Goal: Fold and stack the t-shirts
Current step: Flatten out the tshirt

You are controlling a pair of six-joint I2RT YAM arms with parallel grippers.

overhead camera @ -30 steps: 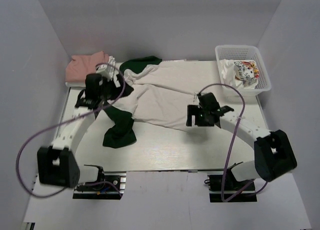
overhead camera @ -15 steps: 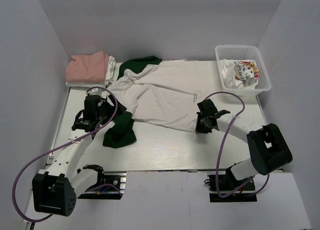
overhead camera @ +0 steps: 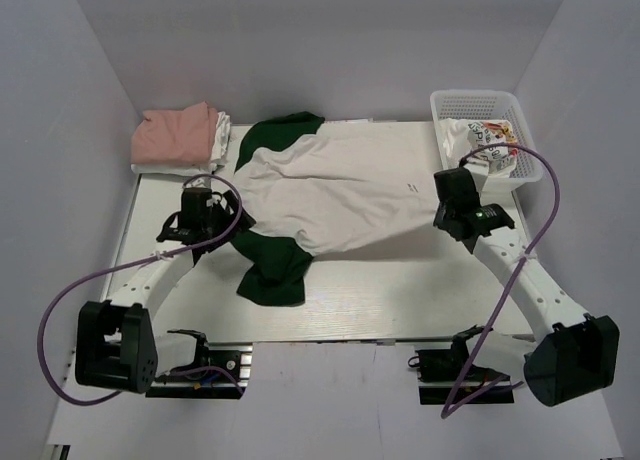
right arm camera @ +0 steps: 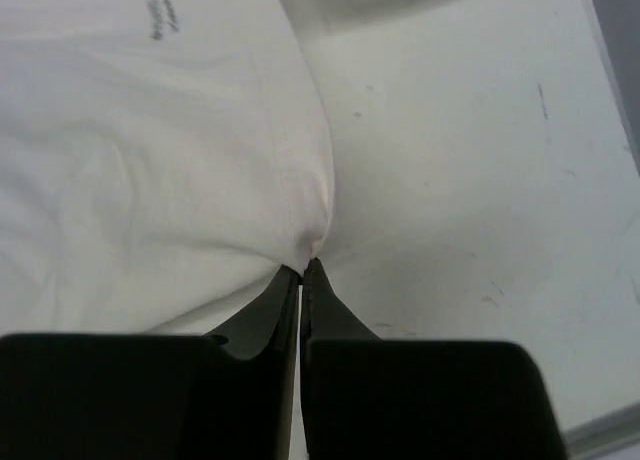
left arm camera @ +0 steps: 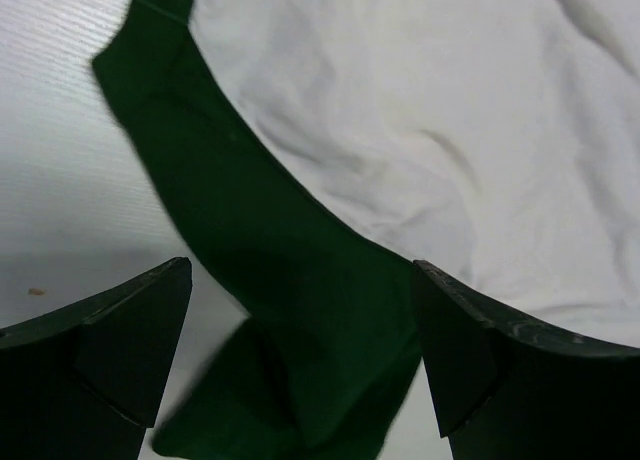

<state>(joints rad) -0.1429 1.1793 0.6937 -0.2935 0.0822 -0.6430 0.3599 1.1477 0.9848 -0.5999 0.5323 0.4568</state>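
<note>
On the white bench (overhead camera: 400, 290) the green-sleeved t-shirt (overhead camera: 340, 185) lies spread mid-surface, my right end effector (right arm camera: 303, 268) clamped on its hem, my left end effector (left arm camera: 300, 270) spread wide above its dark sleeve (left arm camera: 270, 280).

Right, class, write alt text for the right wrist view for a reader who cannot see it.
The right gripper, jaws shut, pinches a puckered edge of the white t-shirt on the pale table. The cloth fills the left of the picture, with small black lettering near the top.
</note>
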